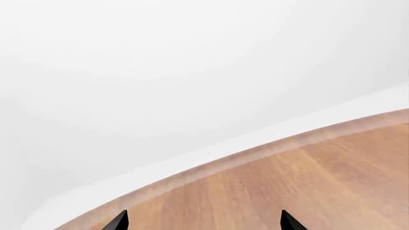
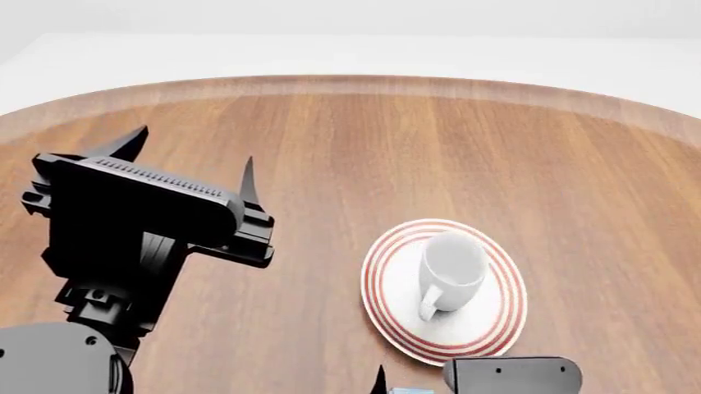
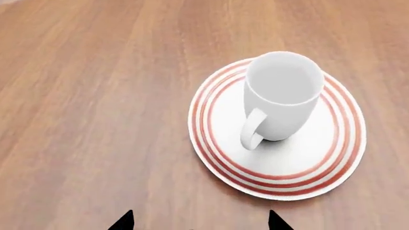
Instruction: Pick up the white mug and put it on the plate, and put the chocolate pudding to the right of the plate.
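The white mug (image 2: 451,267) stands upright on the red-ringed plate (image 2: 383,279), its handle toward me; both also show in the right wrist view, the mug (image 3: 284,93) on the plate (image 3: 211,129). My right gripper (image 3: 201,223) is open and empty, just short of the plate's near edge; in the head view only its housing (image 2: 510,373) and one fingertip (image 2: 379,381) show at the bottom edge. A light blue sliver (image 2: 403,391) beside that fingertip may be the chocolate pudding; it is otherwise out of view. My left gripper (image 2: 194,152) is open and empty, raised at the left (image 1: 204,223).
The round wooden table (image 2: 350,148) curves to its far edge (image 2: 362,82), with white floor beyond. The left wrist view shows only bare wood (image 1: 307,182) and that table edge (image 1: 255,151).
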